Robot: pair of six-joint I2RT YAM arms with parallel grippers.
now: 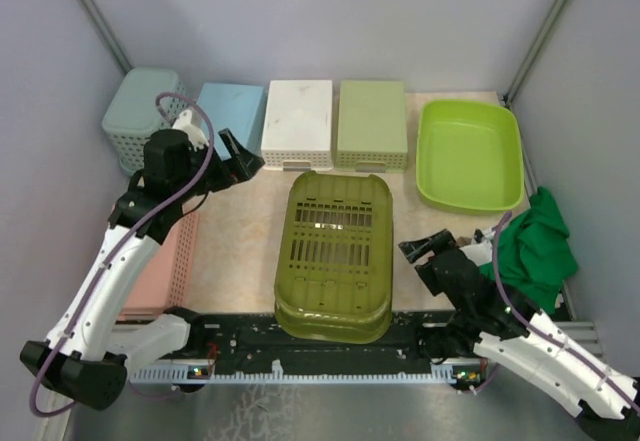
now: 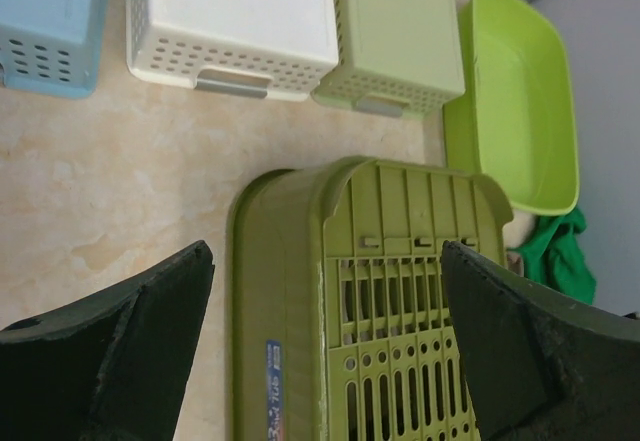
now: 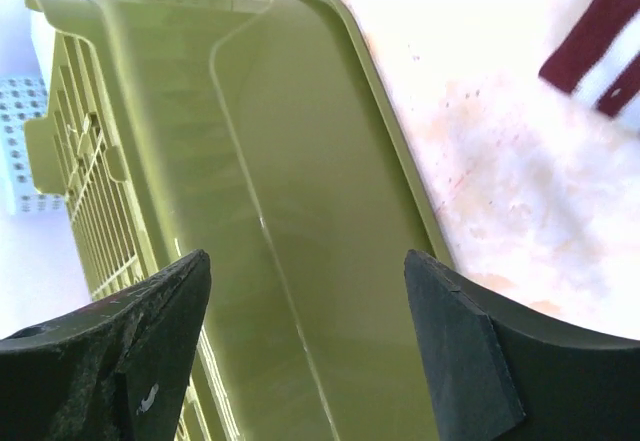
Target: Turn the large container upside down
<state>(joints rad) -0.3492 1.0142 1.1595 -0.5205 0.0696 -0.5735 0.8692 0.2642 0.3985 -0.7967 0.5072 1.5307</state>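
A lime-green tub (image 1: 468, 153) stands open side up at the back right of the table; it also shows in the left wrist view (image 2: 520, 101). My left gripper (image 1: 238, 158) is open and empty, hovering left of centre, far from the tub, with its fingers framing the large container, an olive slatted basket (image 2: 325, 261). My right gripper (image 1: 425, 251) is open and empty beside that basket's right wall (image 3: 305, 261), in front of the tub.
The olive slatted basket (image 1: 335, 251) lies bottom up at centre front. Grey-teal (image 1: 145, 116), blue (image 1: 230, 111), white (image 1: 298, 121) and pale green (image 1: 372, 121) small baskets line the back. A pink basket (image 1: 165, 266) sits left, a green cloth (image 1: 535, 251) right.
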